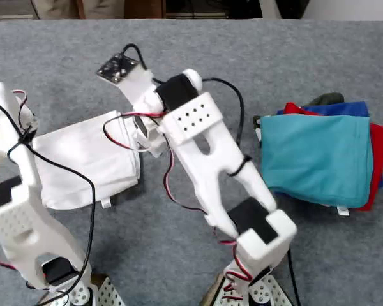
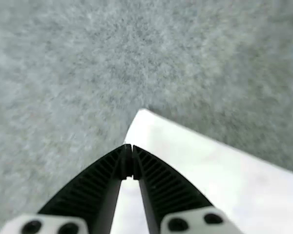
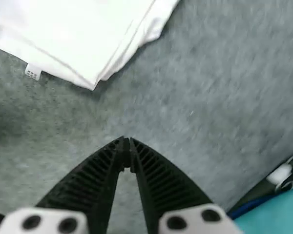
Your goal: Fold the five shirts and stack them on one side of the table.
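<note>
The left gripper [image 2: 128,165] has its jaws pressed together tip to tip, nothing visible between them, right at a corner of the white shirt [image 1: 83,159]. The right gripper [image 3: 126,155] is likewise closed and empty, over bare table [image 1: 293,57] just beside the white shirt's opposite corner, near its small tag [image 3: 32,72]. The white shirt lies folded flat between the arms. Well apart from it, beyond the right arm, sits a stack: teal shirt [image 1: 313,156] on top, blue [image 1: 345,108] and red [image 1: 378,159] beneath.

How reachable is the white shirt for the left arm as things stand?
Probably yes: the left end effector is shut right at a corner of the white shirt, with nothing between them. It would have to open first.
</note>
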You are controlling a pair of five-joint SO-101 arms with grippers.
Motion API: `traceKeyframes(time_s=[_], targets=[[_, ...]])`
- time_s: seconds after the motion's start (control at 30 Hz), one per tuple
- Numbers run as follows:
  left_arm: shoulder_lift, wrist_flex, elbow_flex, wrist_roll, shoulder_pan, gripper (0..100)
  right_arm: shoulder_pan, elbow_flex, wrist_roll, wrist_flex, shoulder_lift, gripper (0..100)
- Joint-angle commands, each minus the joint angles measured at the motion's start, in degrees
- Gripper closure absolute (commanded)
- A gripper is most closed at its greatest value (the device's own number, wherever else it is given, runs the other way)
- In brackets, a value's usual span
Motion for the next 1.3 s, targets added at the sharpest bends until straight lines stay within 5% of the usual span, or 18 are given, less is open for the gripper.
traceKeyframes(time_s=[0.0, 0.17, 0.43, 0.57, 0.77, 1.27], targets=[[-15.52, -0.88, 8.0, -2.02, -0.7, 98, 1.27, 3.21, -8.44, 0.62, -5.14, 99.0], [-36.97, -2.46, 25.41, -8.0, -5.1, 98, 0.04, 7.25, -16.44, 0.62, -5.14, 99.0], [-60.88, -18.99, 54.33, -17.32, -22.33, 98, -9.98, 14.55, -37.36, -9.93, -0.66, 98.2], [-66.07, -24.09, 64.88, -17.41, -26.81, 98, -11.65, 13.23, -46.24, -14.86, 4.79, 83.2], [-70.9, -23.82, 68.66, -17.49, -31.65, 98, -14.02, 5.23, -58.29, -15.74, 10.95, 60.6], [-82.68, -12.84, 68.66, -21.01, -32.35, 98, -14.11, -15.87, -72.97, -16.79, 33.19, 59.5]])
